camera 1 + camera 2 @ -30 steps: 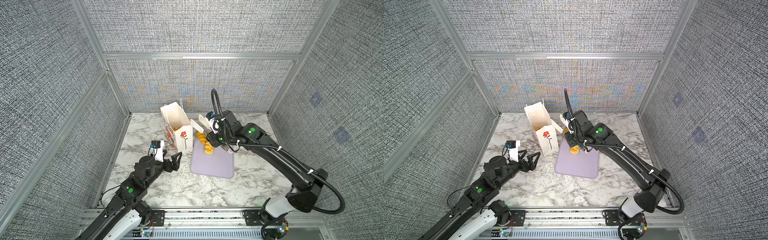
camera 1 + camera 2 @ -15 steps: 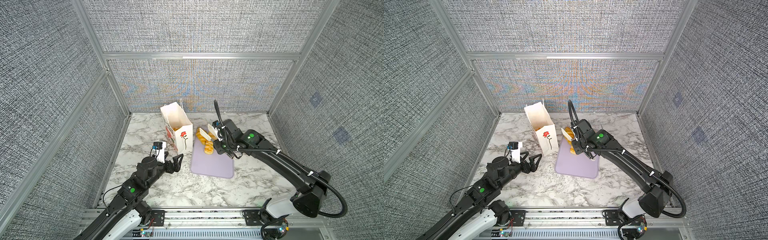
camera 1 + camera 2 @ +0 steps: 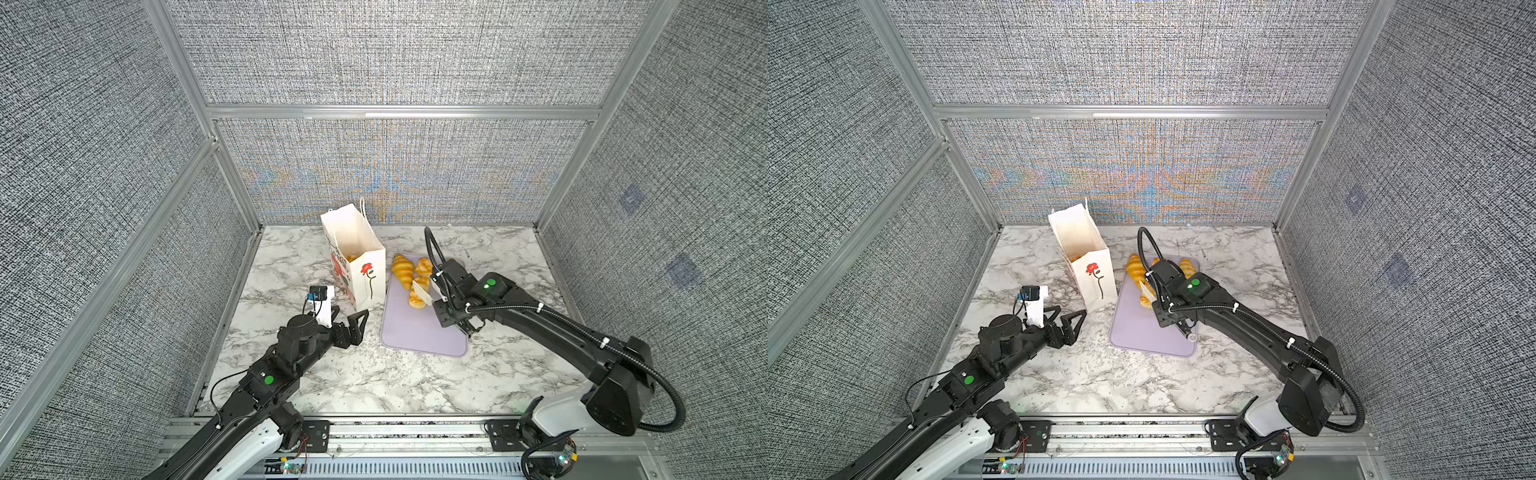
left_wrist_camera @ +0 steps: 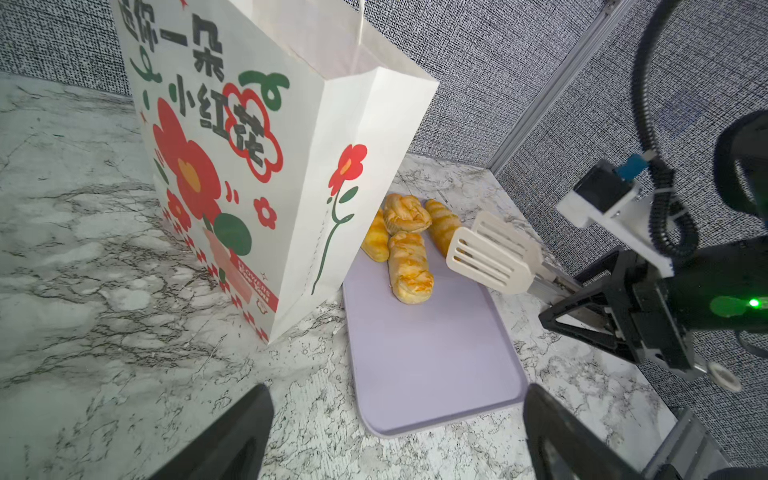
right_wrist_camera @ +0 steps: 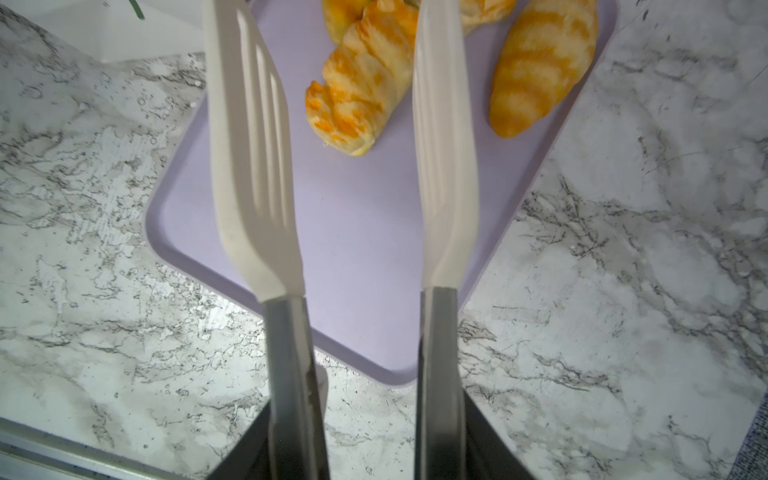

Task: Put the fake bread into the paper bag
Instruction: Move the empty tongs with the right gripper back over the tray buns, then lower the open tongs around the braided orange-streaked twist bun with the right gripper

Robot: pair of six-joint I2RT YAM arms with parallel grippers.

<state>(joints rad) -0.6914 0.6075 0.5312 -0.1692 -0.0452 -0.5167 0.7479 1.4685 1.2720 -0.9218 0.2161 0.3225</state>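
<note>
Left hand [image 3: 1072, 312] wide open, low; right hand [image 3: 440, 308] gripping tongs [image 4: 486, 257].

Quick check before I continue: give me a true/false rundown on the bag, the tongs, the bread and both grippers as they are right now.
1. The paper bag stands upright beside the lavender tray. True.
2. The tongs are clamped on a pastry. False: their blades are apart and empty, above the tray.
3. The left gripper holds the bag's handle. False: it is open and empty, low near the bag's base.
4. Some fake bread lies on the tray. True.
5. The right gripper holds the tongs by their metal handles. True.
</note>
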